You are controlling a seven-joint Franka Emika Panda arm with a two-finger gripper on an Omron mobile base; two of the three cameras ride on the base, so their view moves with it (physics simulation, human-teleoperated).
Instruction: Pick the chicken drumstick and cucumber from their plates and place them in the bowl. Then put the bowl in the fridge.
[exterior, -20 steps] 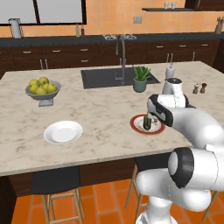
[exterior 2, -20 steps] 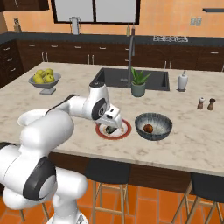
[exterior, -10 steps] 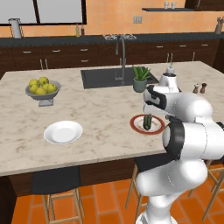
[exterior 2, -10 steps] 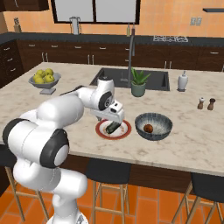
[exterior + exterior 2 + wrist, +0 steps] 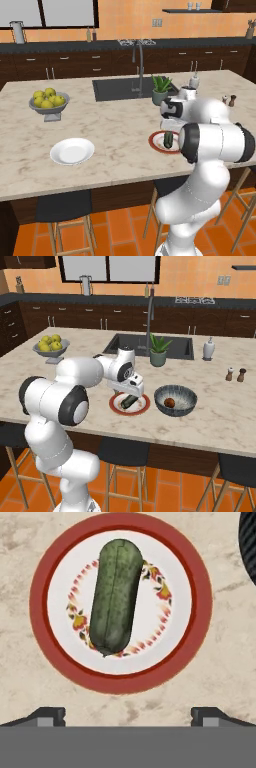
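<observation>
Marble island counter (image 5: 110, 135) of a kitchen, with sink (image 5: 122, 89) in the middle; all places below given from the red-rimmed plate (image 5: 116, 408).

On that plate: cucumber (image 5: 129, 401), lying flat, not yet lifted. In the hand view, cucumber (image 5: 114, 596) along the plate's middle, slightly tilted, one end near the rim (image 5: 40, 637).

Just right of the plate, in the right base view: bowl (image 5: 176, 400), dark and ribbed, with drumstick (image 5: 170, 402) already inside. So first half of the loading judged done; step in hand: picking the cucumber.

Well left of the plate, in the left base view: white plate (image 5: 72, 151), bare. Further back on that side: fruit bowl (image 5: 48, 104). Behind the plate, near the sink: potted plant (image 5: 160, 90).

Gripper (image 5: 134, 387) right over the plate, pointing down, jaws wide apart and holding nothing. Fingertips (image 5: 49, 716) at the bottom of the hand view, clear of the plate's near rim; cucumber above them in that view, not between them yet.

Next move probably needs: shift forward until centred over the cucumber, some wrist turn so the jaws span its short width, then straight descent and closing. Rolling on the smooth plate is a possible risk.
</observation>
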